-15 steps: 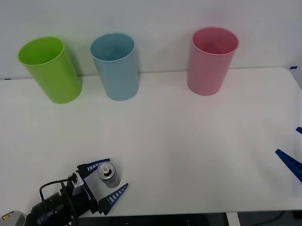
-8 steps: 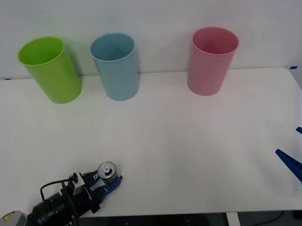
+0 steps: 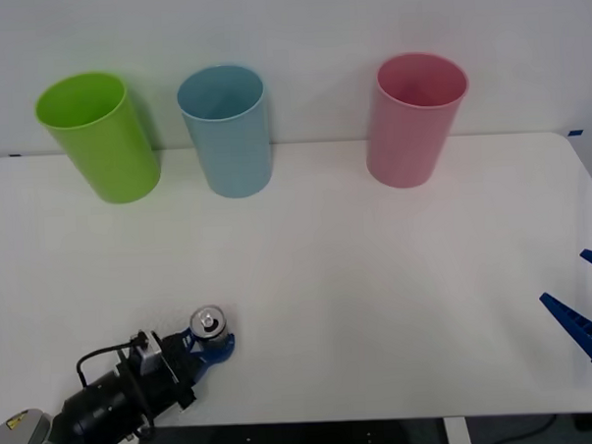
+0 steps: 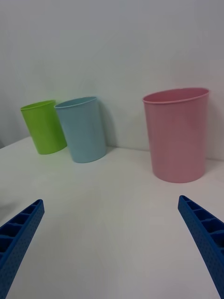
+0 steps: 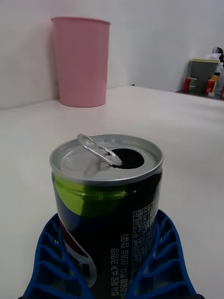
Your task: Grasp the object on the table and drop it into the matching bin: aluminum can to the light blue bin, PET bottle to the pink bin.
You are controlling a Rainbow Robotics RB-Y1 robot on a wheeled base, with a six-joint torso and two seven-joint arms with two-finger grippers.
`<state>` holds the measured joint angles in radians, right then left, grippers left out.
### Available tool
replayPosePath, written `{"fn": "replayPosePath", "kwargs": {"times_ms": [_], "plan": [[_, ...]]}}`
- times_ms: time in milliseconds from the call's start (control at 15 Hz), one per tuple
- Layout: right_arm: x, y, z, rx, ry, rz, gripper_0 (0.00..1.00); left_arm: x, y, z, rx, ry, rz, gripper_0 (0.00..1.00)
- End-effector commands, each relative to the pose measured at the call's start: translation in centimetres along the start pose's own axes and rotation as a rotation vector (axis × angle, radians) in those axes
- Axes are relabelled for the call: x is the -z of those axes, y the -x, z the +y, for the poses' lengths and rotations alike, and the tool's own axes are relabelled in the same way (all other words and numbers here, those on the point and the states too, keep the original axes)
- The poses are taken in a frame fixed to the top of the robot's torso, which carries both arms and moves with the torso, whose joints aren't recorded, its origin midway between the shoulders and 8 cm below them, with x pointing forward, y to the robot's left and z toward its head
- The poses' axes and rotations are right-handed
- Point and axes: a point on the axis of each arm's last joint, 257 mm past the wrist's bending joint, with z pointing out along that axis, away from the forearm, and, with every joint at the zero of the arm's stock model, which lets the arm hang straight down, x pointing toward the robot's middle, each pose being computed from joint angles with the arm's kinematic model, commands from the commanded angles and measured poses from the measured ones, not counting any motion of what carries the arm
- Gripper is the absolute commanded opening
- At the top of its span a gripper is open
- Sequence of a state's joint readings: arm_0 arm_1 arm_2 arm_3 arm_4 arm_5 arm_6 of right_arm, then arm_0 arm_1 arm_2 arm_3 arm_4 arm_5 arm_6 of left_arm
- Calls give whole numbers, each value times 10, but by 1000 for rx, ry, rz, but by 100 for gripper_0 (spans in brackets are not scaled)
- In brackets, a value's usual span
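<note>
Seen from the front view, the left arm reaches in low from the near left corner of the white surface [image 3: 377,277], its dark wrist angled up and to the right, and the left pincer [image 3: 209,342] is clamped on the aluminum can [image 3: 209,324], whose round silver top with its pull tab faces upward. The can stands near the surface's front edge, well apart from the three bins lined up along the far edge: a lime green bin [image 3: 100,138] at the left, the light blue bin [image 3: 226,131] just beside it, and the pink bin [image 3: 413,120] farther right. The right pincer [image 3: 587,313] waits at the right edge of the surface, its blue fingers spread apart. From the right wrist view, the two blue ribbed fingers [image 4: 18,236] sit wide apart above the bare surface, with the pink bin [image 4: 177,135] ahead and the light blue bin [image 4: 84,129] and lime green bin [image 4: 43,126] beyond. From the left wrist view, the can [image 5: 108,205] stands upright, its top opened and tab raised, dark sides printed with green and small text, and the blue ribbed fingers [image 5: 51,261] press against both sides of its lower body; the pink bin [image 5: 80,61] stands far behind.
</note>
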<state>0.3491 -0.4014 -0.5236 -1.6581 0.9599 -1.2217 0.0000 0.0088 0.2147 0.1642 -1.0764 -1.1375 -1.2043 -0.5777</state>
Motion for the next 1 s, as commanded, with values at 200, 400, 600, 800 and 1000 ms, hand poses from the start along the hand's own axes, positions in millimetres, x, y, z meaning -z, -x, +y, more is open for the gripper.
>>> {"fn": "replayPosePath", "kwargs": {"times_ms": [200,400,600,800,1000], "plan": [[0,0,0,0,0,0,100,12,20,33,22,94,-64,0],[0,0,0,0,0,0,100,23,31,57,18,145,-80,0],[0,0,0,0,0,0,100,30,43,79,22,192,-107,0],[0,0,0,0,0,0,100,33,63,97,29,231,-167,0],[0,0,0,0,0,0,100,24,89,112,21,240,-224,0]]}}
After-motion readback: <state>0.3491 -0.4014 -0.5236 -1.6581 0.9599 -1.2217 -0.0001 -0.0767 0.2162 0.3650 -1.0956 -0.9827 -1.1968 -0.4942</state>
